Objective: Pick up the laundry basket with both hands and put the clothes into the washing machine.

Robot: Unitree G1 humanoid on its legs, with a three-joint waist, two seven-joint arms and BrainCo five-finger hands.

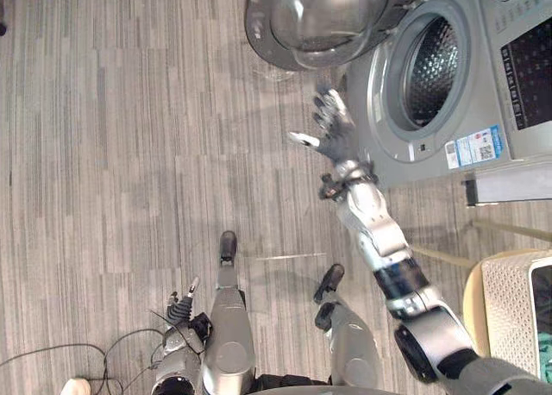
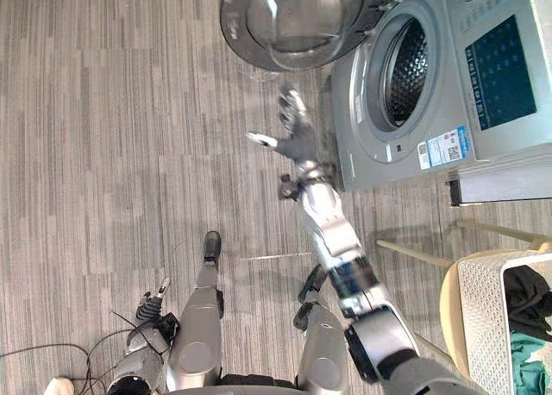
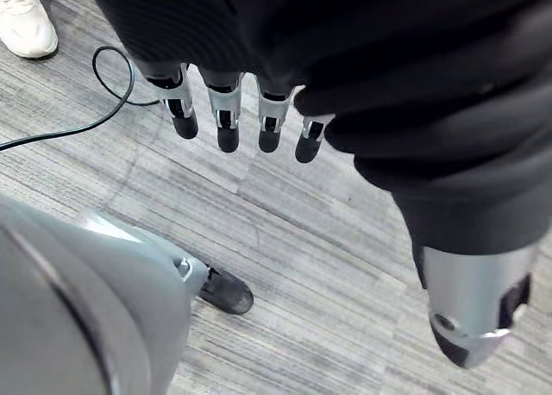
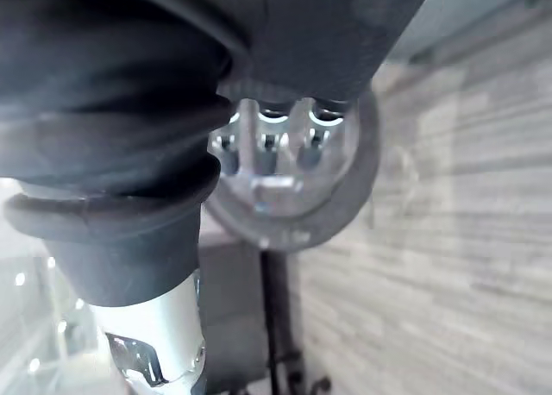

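Basket not yet lifted. Laundry basket [image 2: 487,326], white mesh, stands at the near right edge of the scene on a beige stand [image 2: 450,313], with the clothes [image 2: 528,304], 1 dark piece and 1 teal piece, lying inside it. Washing machine [image 1: 448,84] is at the far right, its door [image 1: 315,20] swung fully open to the left and its drum [image 1: 429,72] in plain sight, no laundry visible in it. Right hand [image 1: 335,136] is stretched out far ahead, just beside the machine's front below the door, fingers straight and spread, holding nothing. Left hand [image 3: 226,123] hangs low at the near left, fingers straight and pointing at the floor [image 1: 103,136], also holding nothing. Key relation: the basket lies near and to the right of both hands, well apart from each; the right arm is the closer one, and the left hand would have to cross the whole width of the scene. Basket's long axis: cannot tell, its far side is cut off. Judgement: a turn toward the right looks necessary before any 2-handed grasp.
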